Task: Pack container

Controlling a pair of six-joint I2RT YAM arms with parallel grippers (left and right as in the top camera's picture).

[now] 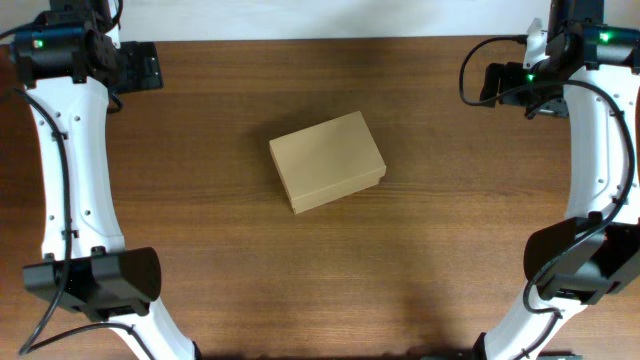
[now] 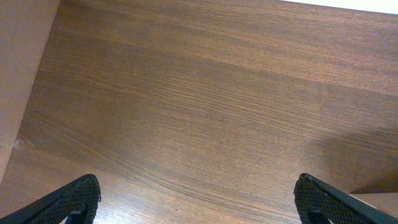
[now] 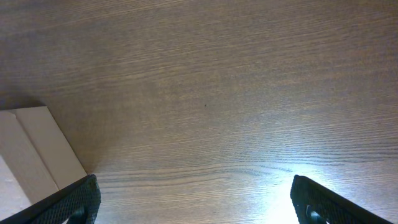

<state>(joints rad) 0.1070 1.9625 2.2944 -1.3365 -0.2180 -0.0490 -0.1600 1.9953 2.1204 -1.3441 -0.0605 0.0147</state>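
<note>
The container (image 1: 327, 160), a plain tan cardboard box with its lid down, lies slightly askew in the middle of the wooden table (image 1: 450, 200). My left gripper (image 1: 140, 66) hovers at the far left corner, well away from the box. It is open in the left wrist view (image 2: 199, 205), with only bare wood between its fingers (image 2: 74, 200). My right gripper (image 1: 495, 85) hangs at the far right, also apart from the box. It is open too (image 3: 194, 202), over bare wood, and a corner of the container (image 3: 34, 152) shows at the left beside its left finger (image 3: 74, 202).
The table's far edge meets a white surface (image 1: 330, 18). White arm links run down both sides, left (image 1: 75, 170) and right (image 1: 600, 160), to dark elbow joints. A tan surface (image 2: 18, 74) lies past the table's edge in the left wrist view.
</note>
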